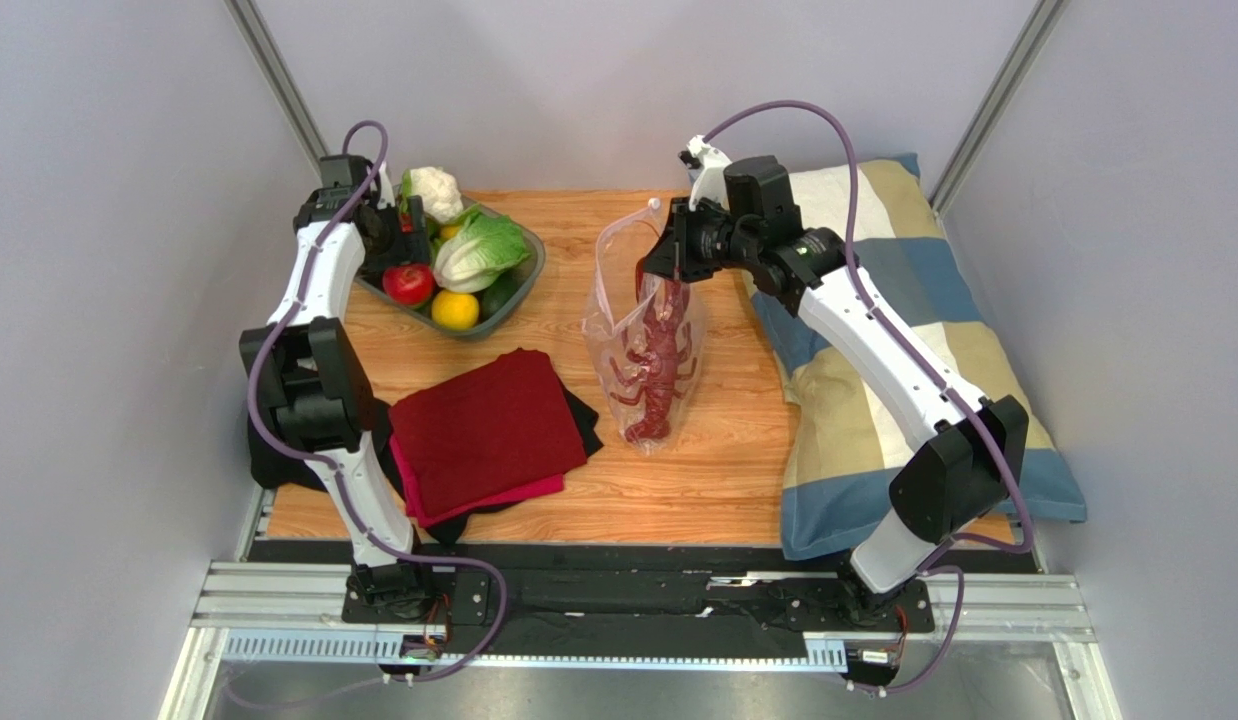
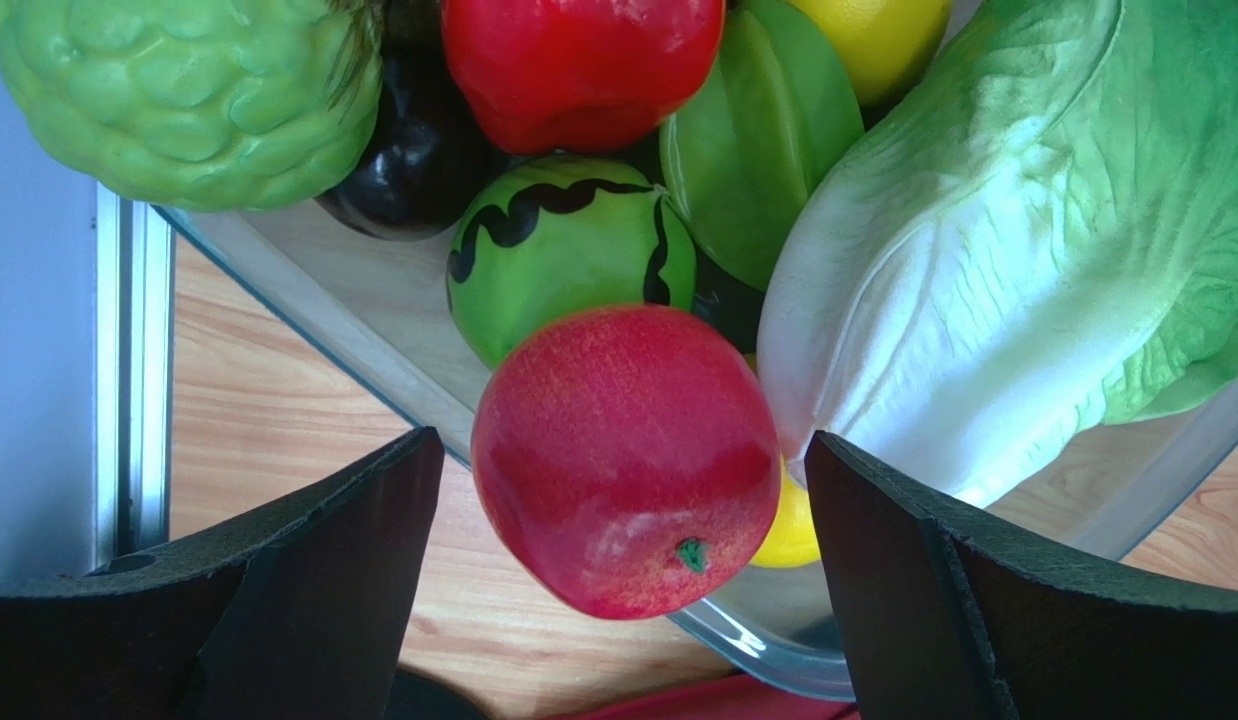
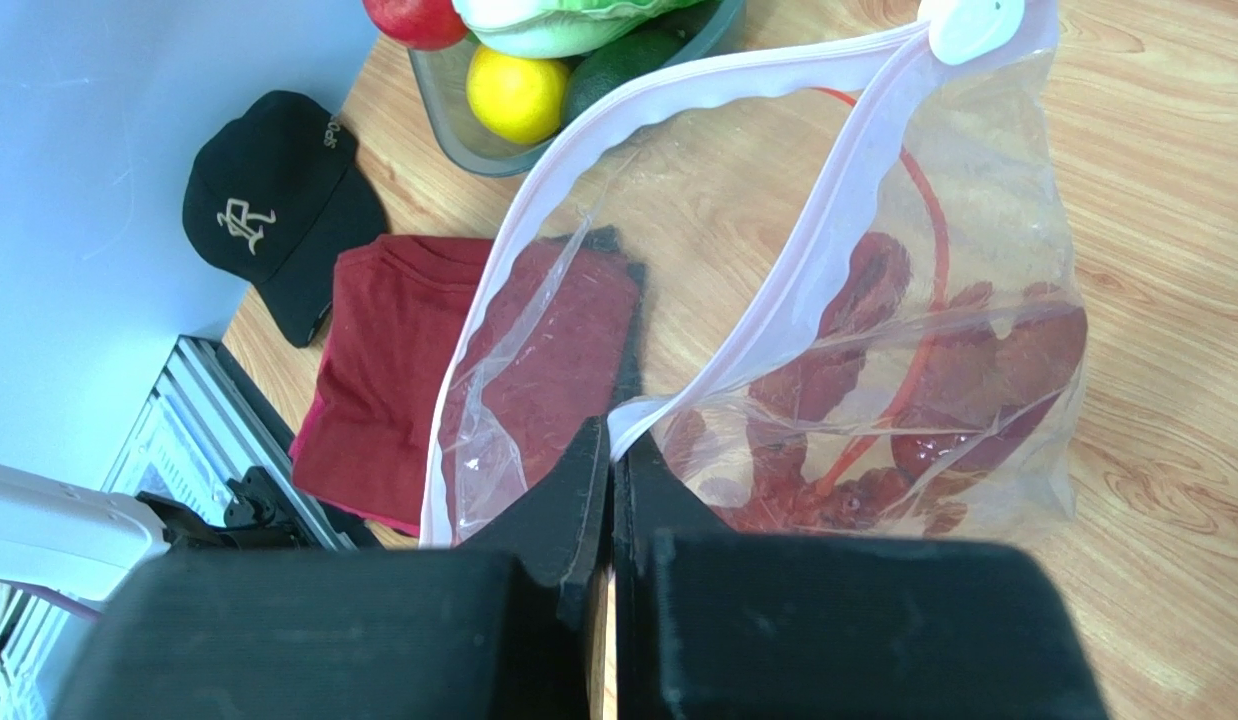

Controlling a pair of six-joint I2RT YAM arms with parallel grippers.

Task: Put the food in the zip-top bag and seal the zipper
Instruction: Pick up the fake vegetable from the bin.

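The right gripper (image 3: 610, 450) is pressed together on one lip of the zip-top bag (image 3: 956, 195), pinching the white zipper (image 3: 700, 90) strip near its end. The bag's mouth gapes: the two zipper strips stand well apart and meet at the slider (image 3: 971, 23) at the far corner. The dark-red lobster (image 3: 881, 420) is inside the bag, seen through the clear plastic. In the top view the bag rests on the wooden worktop (image 1: 730, 450), between the folded red cloth (image 1: 483, 428) and the checked pillow (image 1: 881, 345).

The left gripper (image 2: 618, 465) is spread wide over the glass dish (image 2: 370, 315) at the worktop's far left corner. The red apple (image 2: 610, 525) sits between its fingers, with a gap on each side. Just behind the apple lies the green ball (image 2: 558, 263) with dark wavy stripes. The lettuce (image 2: 1016, 225) lies beside them, and a bumpy green fruit (image 2: 190, 90) is at the dish's edge. A lemon (image 1: 455, 309) is at the dish's near side. A black cap (image 3: 272, 203) lies beside the cloth.
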